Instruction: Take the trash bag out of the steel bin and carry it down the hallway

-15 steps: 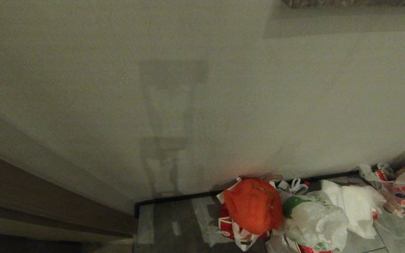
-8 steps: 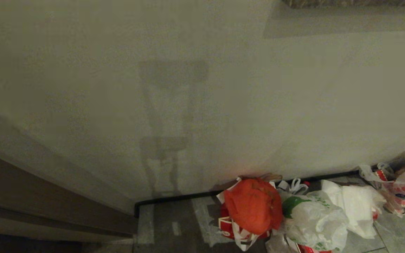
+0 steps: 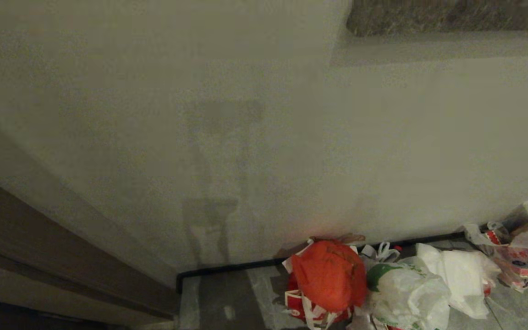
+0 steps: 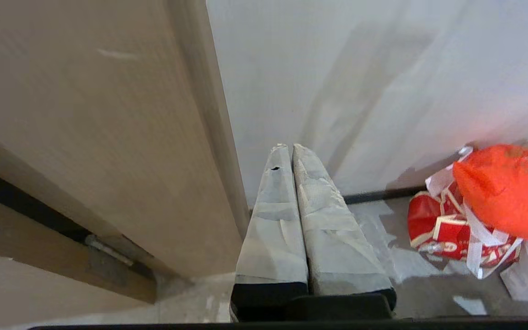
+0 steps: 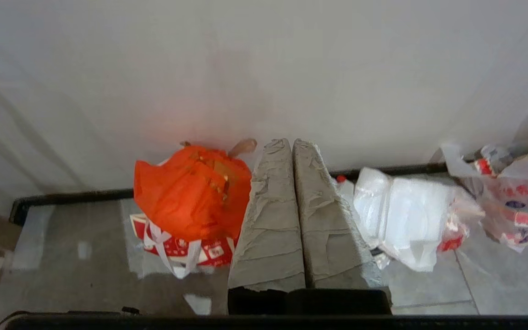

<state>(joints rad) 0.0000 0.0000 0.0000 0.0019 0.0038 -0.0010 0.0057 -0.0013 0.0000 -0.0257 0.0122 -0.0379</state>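
The trash bag point(image 3: 409, 297), thin translucent white plastic with green print, lies on the hallway's grey floor tiles point(image 3: 236, 302) among other bags at the foot of the wall. The steel bin is out of view. My left gripper point(image 4: 290, 146) is shut and empty, pointing at the wall's corner beside a wooden door frame point(image 4: 85, 137). My right gripper point(image 5: 291, 141) is also shut and empty, hanging in front of the pile of bags; its taped fingers point(image 5: 268, 220) hide the trash bag in that view. Neither gripper shows in the head view.
An orange-red bag point(image 3: 329, 275) sits on a red paper bag with white handles point(image 4: 442, 229). A plain white bag point(image 3: 456, 272) and a white bag with red and blue print point(image 3: 525, 256) lie further right. The off-white wall point(image 3: 264, 137) and dark baseboard point(image 3: 227, 269) stand close ahead.
The whole head view has shifted: the bags sit a little lower in the picture and more of the dark ledge at the top shows. The bags themselves have not moved.
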